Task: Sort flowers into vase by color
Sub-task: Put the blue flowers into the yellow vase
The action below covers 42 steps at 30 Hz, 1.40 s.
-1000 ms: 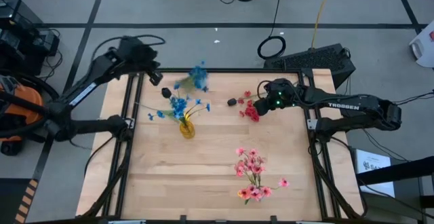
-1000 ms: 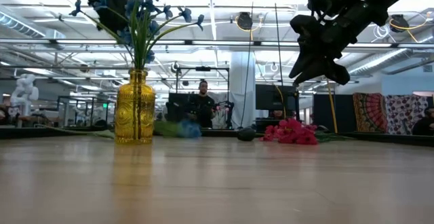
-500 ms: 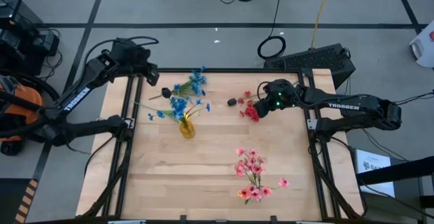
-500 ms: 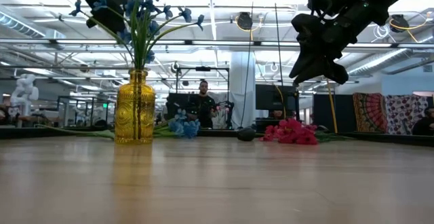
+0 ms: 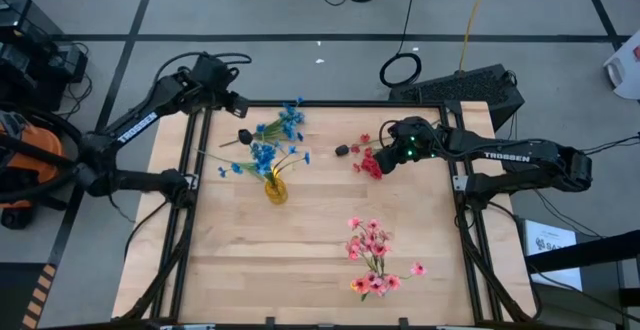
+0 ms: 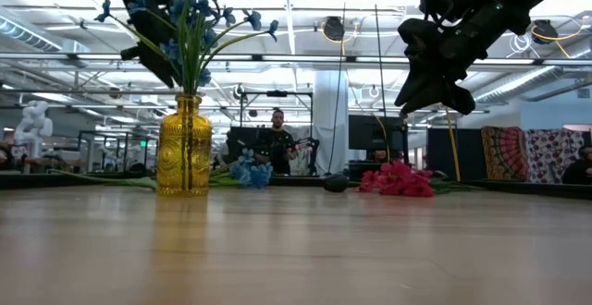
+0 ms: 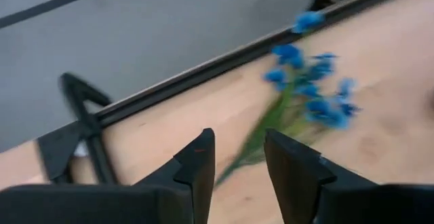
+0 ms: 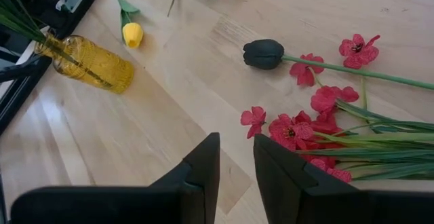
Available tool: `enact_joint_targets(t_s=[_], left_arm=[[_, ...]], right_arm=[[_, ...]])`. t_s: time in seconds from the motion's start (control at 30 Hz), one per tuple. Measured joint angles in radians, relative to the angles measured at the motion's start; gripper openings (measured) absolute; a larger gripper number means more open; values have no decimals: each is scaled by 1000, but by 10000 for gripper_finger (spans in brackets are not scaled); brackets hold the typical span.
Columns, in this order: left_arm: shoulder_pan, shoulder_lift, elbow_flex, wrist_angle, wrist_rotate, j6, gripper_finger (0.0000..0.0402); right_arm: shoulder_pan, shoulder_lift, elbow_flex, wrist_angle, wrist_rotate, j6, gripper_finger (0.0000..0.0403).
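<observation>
One blue spray [image 5: 280, 126] now lies loose on the counter [image 5: 320, 240] behind the yellow vase [image 5: 276, 189], apparently dropped; left gripper [image 5: 238, 101] has pulled back, fingers apart, empty. Right gripper [image 5: 388, 158] hovers over red flowers [image 5: 368, 160], fingers narrowly apart.

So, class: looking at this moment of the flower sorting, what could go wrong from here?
1. The yellow vase is narrow and already holds blue flowers; pushing another stem in might tip it.
2. The right gripper hangs open above the red flowers, whose stems overlap the black bud's stem; it could lift mixed colours.
3. The left gripper is open at the table's edge; the loose blue spray lies beyond it.
</observation>
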Motion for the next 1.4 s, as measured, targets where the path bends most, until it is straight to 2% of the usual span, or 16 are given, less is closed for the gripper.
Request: enact_joint_targets(t_s=[0.1, 0.3, 0.53, 0.8, 1.0, 1.4], left_arm=[[12, 58, 0, 5, -56, 1, 136], [39, 215, 0, 6, -37, 88, 136], [71, 381, 0, 12, -36, 300, 136], [58, 507, 0, -12, 70, 538, 136], [37, 568, 0, -9, 90, 673, 136], [29, 670, 0, 13, 98, 686, 136]], right_arm=[[0, 0, 0, -1, 0, 0, 83], [0, 0, 0, -1, 0, 0, 83], [0, 0, 0, -1, 0, 1, 83], [0, 0, 0, -1, 0, 4, 83], [0, 0, 0, -1, 0, 4, 83], [0, 0, 0, -1, 4, 26, 83]])
